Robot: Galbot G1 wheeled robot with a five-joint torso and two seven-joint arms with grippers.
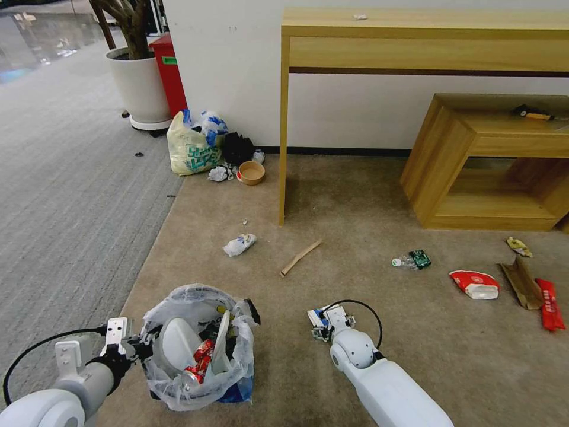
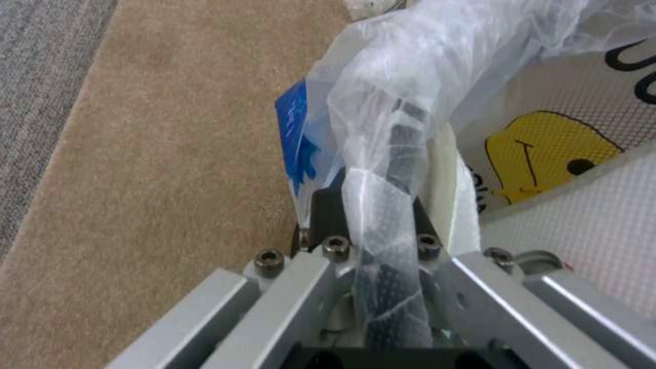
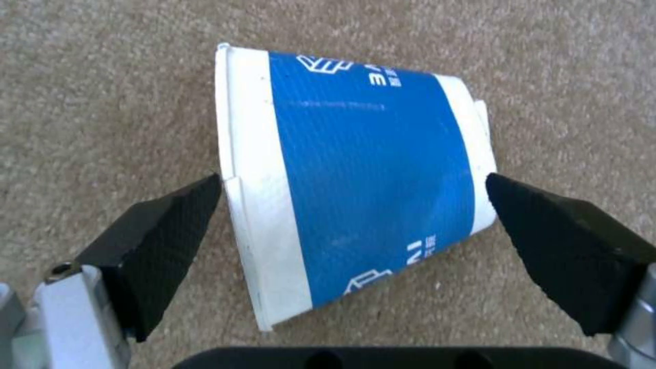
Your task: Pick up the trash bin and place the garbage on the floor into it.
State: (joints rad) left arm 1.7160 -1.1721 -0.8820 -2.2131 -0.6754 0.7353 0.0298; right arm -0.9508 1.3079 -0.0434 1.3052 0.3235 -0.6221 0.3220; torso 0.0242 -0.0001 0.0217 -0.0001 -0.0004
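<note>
The trash bin (image 1: 198, 350), black with a crinkly whitish bag, hangs low over the beige floor (image 1: 367, 207) at the front left. It holds a white slipper (image 1: 178, 341) and a crushed red can (image 1: 201, 362). My left gripper (image 1: 139, 344) is shut on the bin's rim through the bag (image 2: 424, 66); the left wrist view shows its gripper (image 2: 372, 215) clamped there. My right gripper (image 1: 323, 323) is down at the carpet. The right wrist view shows this gripper (image 3: 352, 197) open, one fingertip (image 3: 184, 215) on each side of a blue-white paper cup (image 3: 369, 169) lying on its side.
More litter lies ahead: a crumpled white-blue piece (image 1: 239, 244), wooden stick (image 1: 300, 257), plastic bottle (image 1: 412, 260), red-white packet (image 1: 475, 283), cardboard (image 1: 521, 281), red wrapper (image 1: 550, 303). A desk leg (image 1: 283, 130), low wooden shelf (image 1: 492, 160), yellowish shopping bag (image 1: 192, 148) and plant pot (image 1: 141, 86) stand behind.
</note>
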